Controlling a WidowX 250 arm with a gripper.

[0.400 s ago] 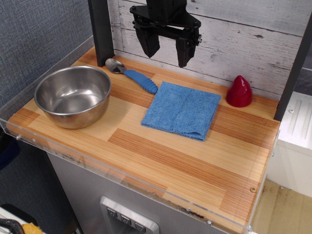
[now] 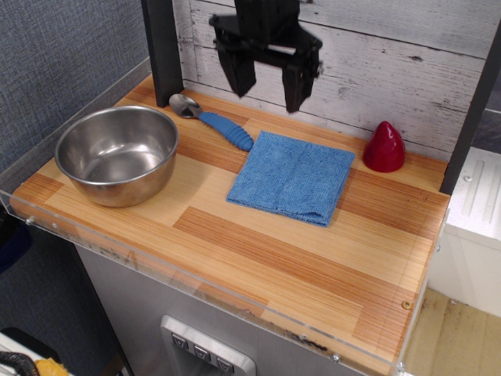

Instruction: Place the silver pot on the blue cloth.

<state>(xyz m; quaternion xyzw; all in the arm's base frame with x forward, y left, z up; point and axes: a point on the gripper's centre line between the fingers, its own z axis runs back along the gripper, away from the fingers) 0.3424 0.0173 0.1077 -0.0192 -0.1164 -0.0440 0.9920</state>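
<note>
The silver pot [image 2: 117,154], a wide shiny steel bowl, sits upright and empty at the left of the wooden table. The blue cloth [image 2: 292,175], a folded square towel, lies flat in the middle, to the pot's right and apart from it. My black gripper [image 2: 266,92] hangs open and empty near the back wall, above the far edge of the cloth and well away from the pot.
A metal spoon with a ribbed blue handle [image 2: 213,120] lies between pot and back wall. A red cone-shaped object [image 2: 384,146] stands at the back right. A black post [image 2: 163,48] rises at the back left. A clear rim [image 2: 196,276] edges the table front.
The gripper has shifted slightly down and its fingers stand as far apart as before; the pot, cloth and spoon have not moved.
</note>
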